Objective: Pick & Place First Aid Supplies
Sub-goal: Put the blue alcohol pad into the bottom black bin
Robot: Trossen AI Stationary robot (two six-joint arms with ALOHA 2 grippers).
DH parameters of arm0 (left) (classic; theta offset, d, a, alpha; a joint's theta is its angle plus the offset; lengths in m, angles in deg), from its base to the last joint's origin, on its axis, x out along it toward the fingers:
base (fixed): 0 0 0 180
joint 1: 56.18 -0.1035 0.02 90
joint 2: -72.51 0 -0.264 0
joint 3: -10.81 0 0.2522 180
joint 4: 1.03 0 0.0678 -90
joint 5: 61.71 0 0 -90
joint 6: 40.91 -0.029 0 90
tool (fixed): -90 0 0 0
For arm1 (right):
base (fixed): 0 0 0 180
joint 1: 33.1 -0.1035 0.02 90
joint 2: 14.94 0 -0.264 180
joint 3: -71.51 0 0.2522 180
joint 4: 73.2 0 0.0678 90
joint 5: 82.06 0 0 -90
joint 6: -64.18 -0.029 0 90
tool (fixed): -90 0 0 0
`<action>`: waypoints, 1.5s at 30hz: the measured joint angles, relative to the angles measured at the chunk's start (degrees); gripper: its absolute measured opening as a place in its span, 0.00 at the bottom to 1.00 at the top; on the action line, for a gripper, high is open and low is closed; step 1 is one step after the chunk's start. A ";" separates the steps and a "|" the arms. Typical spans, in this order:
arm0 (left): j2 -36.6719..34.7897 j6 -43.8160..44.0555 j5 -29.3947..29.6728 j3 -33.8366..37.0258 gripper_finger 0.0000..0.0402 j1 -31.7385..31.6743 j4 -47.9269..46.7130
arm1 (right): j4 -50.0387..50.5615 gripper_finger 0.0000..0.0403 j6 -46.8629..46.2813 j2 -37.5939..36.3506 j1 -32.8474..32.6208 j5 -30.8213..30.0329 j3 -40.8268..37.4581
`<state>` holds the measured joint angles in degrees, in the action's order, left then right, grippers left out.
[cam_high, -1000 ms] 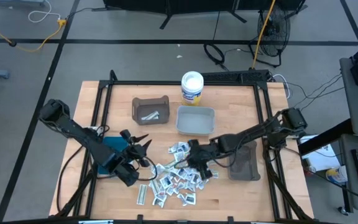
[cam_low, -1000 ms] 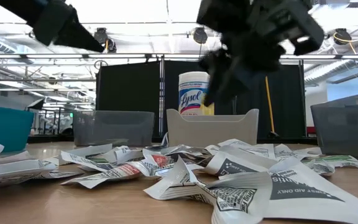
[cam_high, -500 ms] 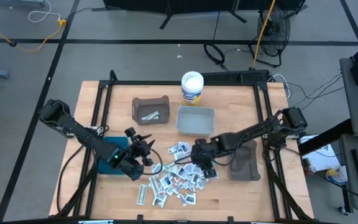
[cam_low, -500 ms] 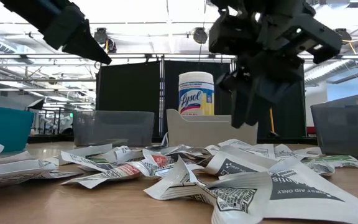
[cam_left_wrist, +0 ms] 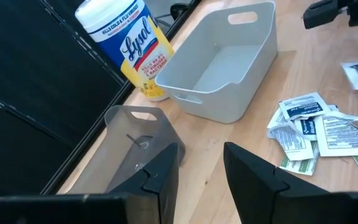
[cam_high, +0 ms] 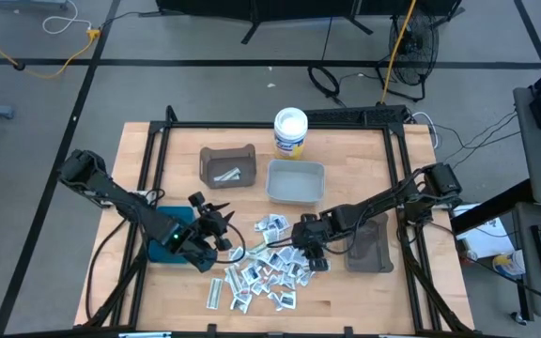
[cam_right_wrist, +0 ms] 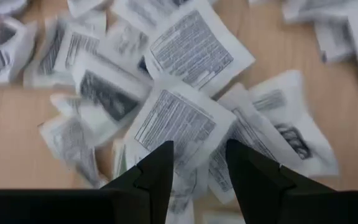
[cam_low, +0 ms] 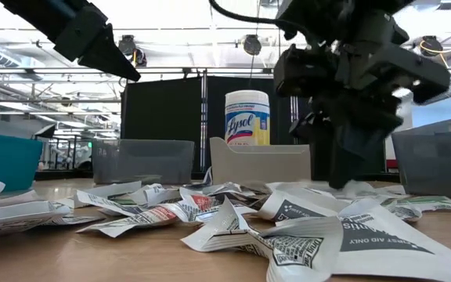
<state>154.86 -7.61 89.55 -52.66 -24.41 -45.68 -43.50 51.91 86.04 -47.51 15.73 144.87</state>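
A pale wooden worktop (cam_high: pixel 346 291) framed by black rails stands on a grey floor crossed by dark tape lines, with cables and a fan stand behind it. In the low view the room beyond shows black curtains and ceiling trusses with lamps.

The first aid supplies (cam_high: pixel 266 268) lie as a loose heap of small white packets on the near middle of the worktop, with a few more in the brown bin (cam_high: pixel 227 166). The right gripper (cam_high: pixel 310 252) is down over the right edge of the heap, its fingers (cam_right_wrist: pixel 154 171) a little apart, pointing at a printed packet with nothing between them. The left gripper (cam_high: pixel 222 225) hangs above the worktop just left of the heap, beside a teal bin (cam_high: pixel 165 225); its fingers (cam_left_wrist: pixel 160 171) are likewise slightly apart and empty.

Behind the heap sit a grey bin (cam_high: pixel 295 181) and a white wipes tub (cam_high: pixel 290 131) whose blue-yellow label reads "Lysol". A dark grey bin (cam_high: pixel 371 246) stands at the right. One near packet shows the words "AID ONLY".
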 joint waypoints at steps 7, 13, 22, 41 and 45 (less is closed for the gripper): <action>0.00 -0.02 -0.07 0.00 0.33 0.02 0.12 | -0.71 0.35 -0.79 0.02 0.04 -0.13 0.09; 0.00 -0.02 -0.41 0.00 0.33 0.02 0.11 | -0.74 0.35 -0.72 -0.02 0.04 -0.13 0.09; 0.00 -0.04 -1.29 0.00 0.33 0.02 0.21 | -1.55 0.35 -1.64 -0.02 0.04 -0.04 -2.14; 0.00 -1.14 -1.30 0.00 0.33 0.02 0.35 | -4.52 0.17 4.00 -0.02 0.04 1.61 -2.21; 0.00 -1.14 -1.31 0.00 0.33 0.02 0.35 | -4.50 0.05 4.00 -0.02 0.04 1.54 -2.21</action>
<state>154.86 -8.75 88.24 -52.66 -24.39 -45.33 -48.00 55.91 86.03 -47.47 17.27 142.66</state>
